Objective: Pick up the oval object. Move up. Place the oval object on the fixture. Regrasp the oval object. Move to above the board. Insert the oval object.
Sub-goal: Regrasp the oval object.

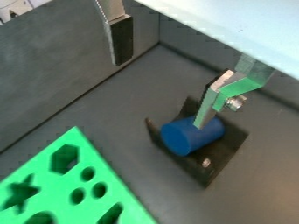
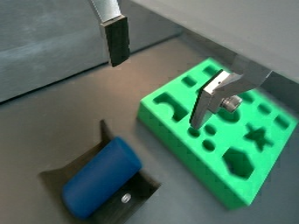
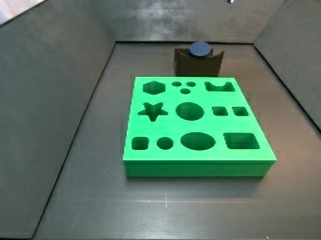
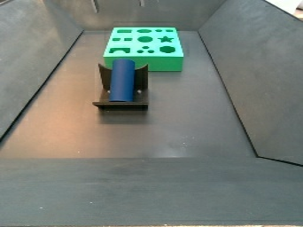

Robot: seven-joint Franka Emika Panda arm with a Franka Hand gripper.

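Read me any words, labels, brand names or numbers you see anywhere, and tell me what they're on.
No readable text anywhere.
The board: shaped holes only, no lettering.
The oval object lying on the fixture: both plain.
The hand, open above them in the wrist views: bare fingers, no markings.

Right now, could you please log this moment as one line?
oval object: lying on fixture | gripper: open, empty, above | board: holes empty
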